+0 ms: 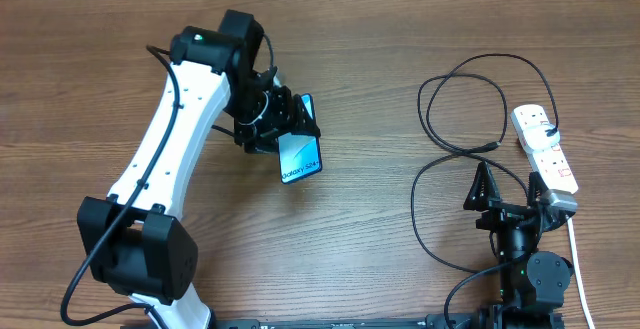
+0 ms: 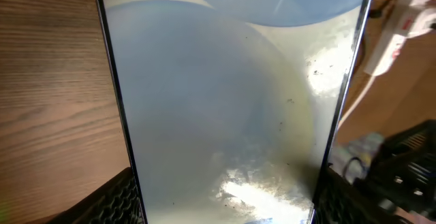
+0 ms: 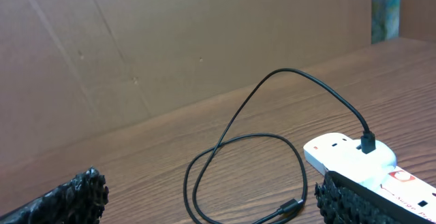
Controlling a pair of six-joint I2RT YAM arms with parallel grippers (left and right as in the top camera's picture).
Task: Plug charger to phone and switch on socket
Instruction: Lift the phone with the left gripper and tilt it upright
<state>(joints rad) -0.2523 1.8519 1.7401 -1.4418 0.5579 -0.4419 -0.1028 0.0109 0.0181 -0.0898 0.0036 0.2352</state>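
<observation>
One charger (image 3: 368, 142) in socket (image 3: 344, 152)

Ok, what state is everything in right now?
phone: screen lit, tilted in the left fingers, no cable attached.
charger: one end in the socket, tip loose on the table.
socket: charger plugged in, switch position unclear.
left fingers: shut on the phone.
right fingers: open, empty.

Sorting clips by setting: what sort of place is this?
Probably a lab test bench: a wooden table, a cardboard backdrop, and a white robot arm handling a phone near a power strip.
</observation>
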